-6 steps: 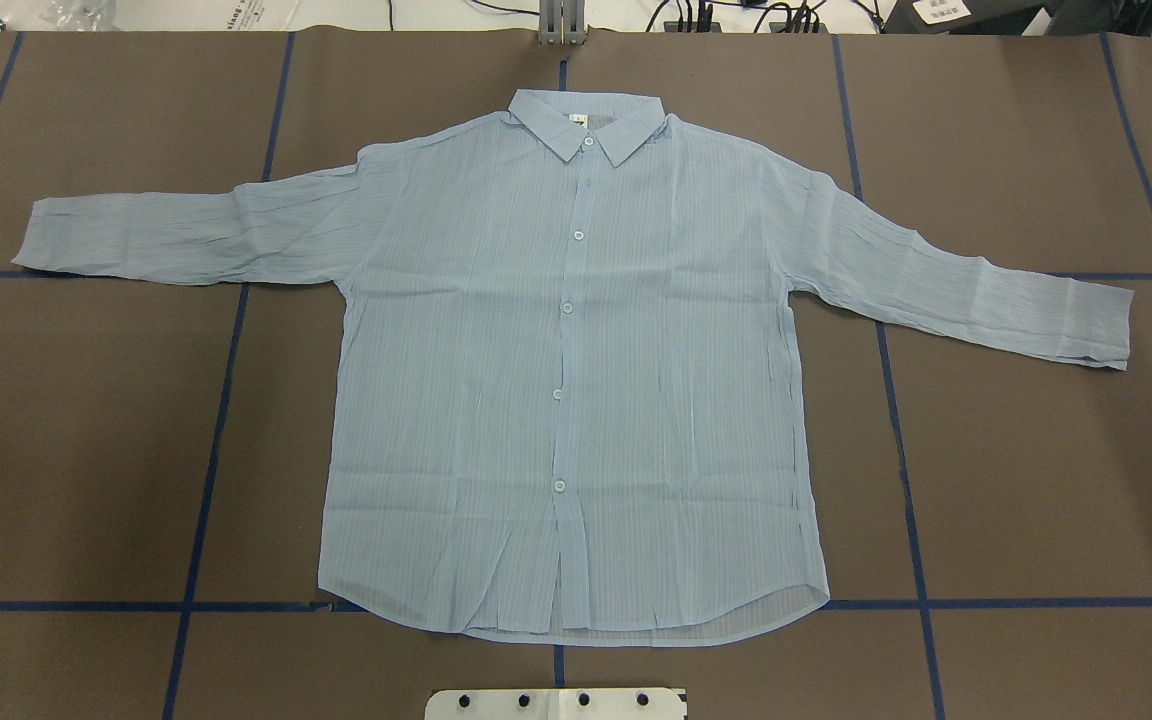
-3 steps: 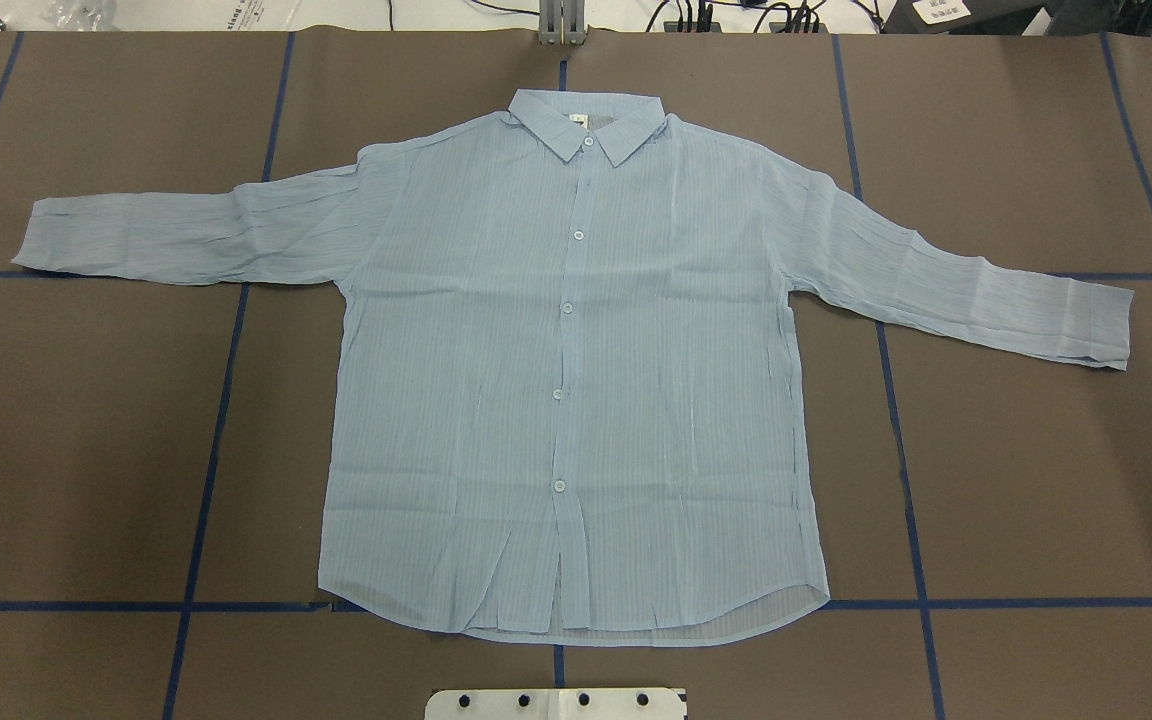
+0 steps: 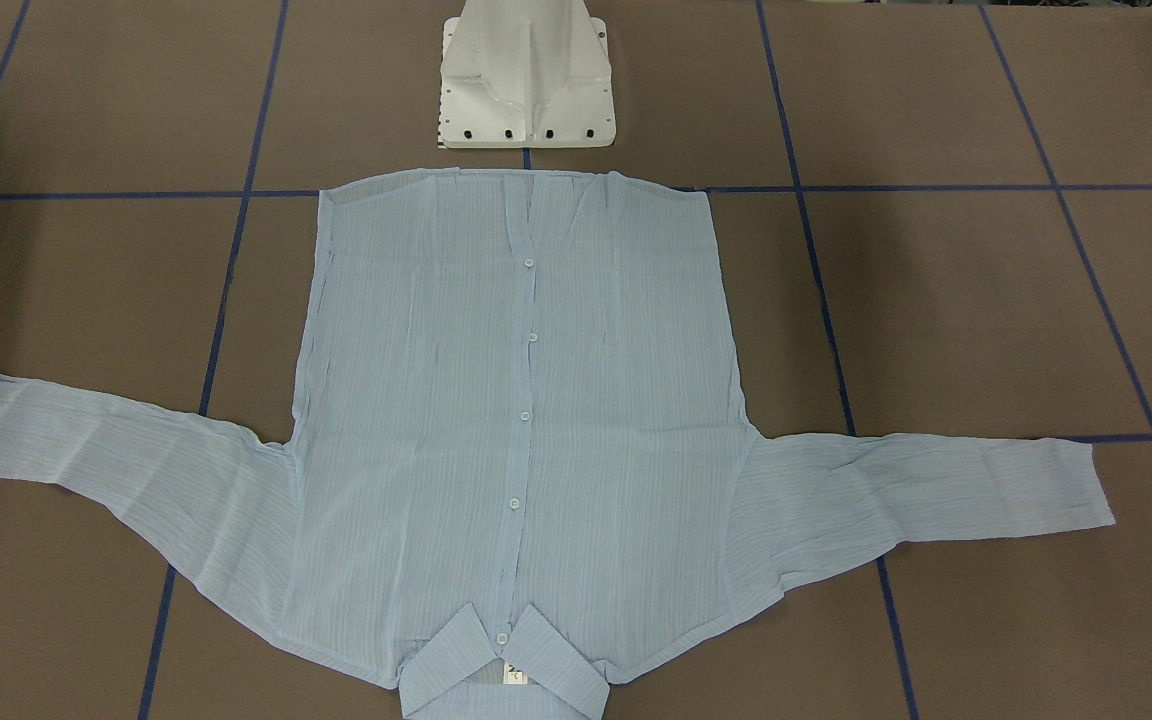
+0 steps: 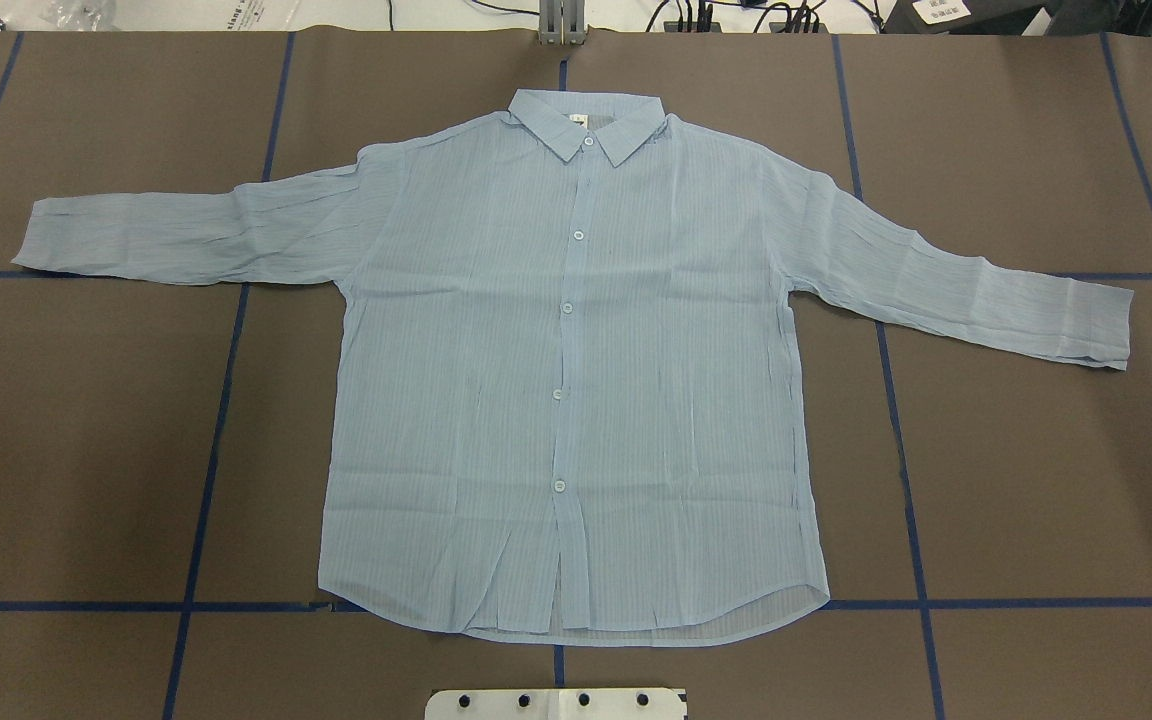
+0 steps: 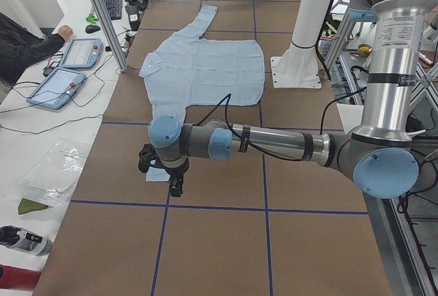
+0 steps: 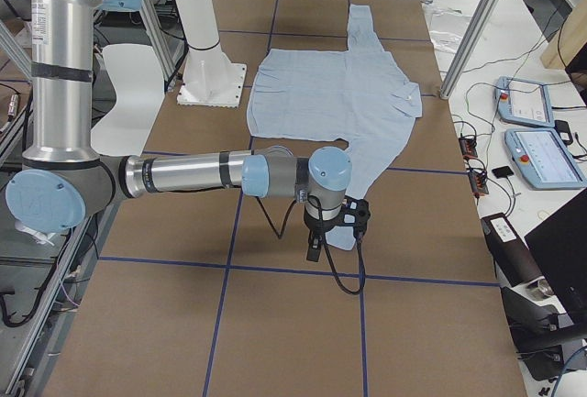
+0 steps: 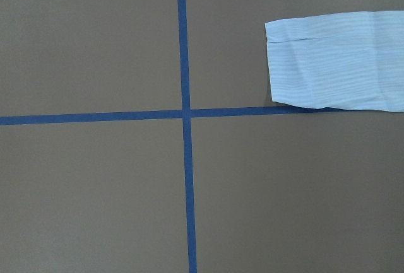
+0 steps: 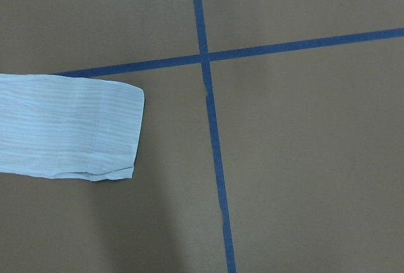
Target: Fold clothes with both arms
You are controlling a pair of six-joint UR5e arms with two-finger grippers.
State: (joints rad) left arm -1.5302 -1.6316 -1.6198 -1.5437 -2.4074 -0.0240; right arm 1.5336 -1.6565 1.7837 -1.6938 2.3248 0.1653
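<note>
The pale blue striped shirt (image 4: 576,380) lies flat and face up on the brown table, buttoned, collar at the far side, both sleeves spread outward (image 3: 516,420). In the exterior left view my left gripper (image 5: 168,176) hangs over the end of the near sleeve; I cannot tell whether it is open or shut. In the exterior right view my right gripper (image 6: 330,227) hovers over the other sleeve's end, state also unclear. The left wrist view holds a sleeve cuff (image 7: 334,62) at upper right, and the right wrist view a cuff (image 8: 69,125) at left. No fingers appear in either wrist view.
Blue tape lines (image 4: 216,420) grid the brown table. The white pedestal base (image 3: 526,75) stands just beyond the shirt's hem. A side bench carries tablets (image 5: 58,84), cables and a person's hand (image 5: 65,33). Aluminium posts (image 6: 486,12) rise at the table's edge.
</note>
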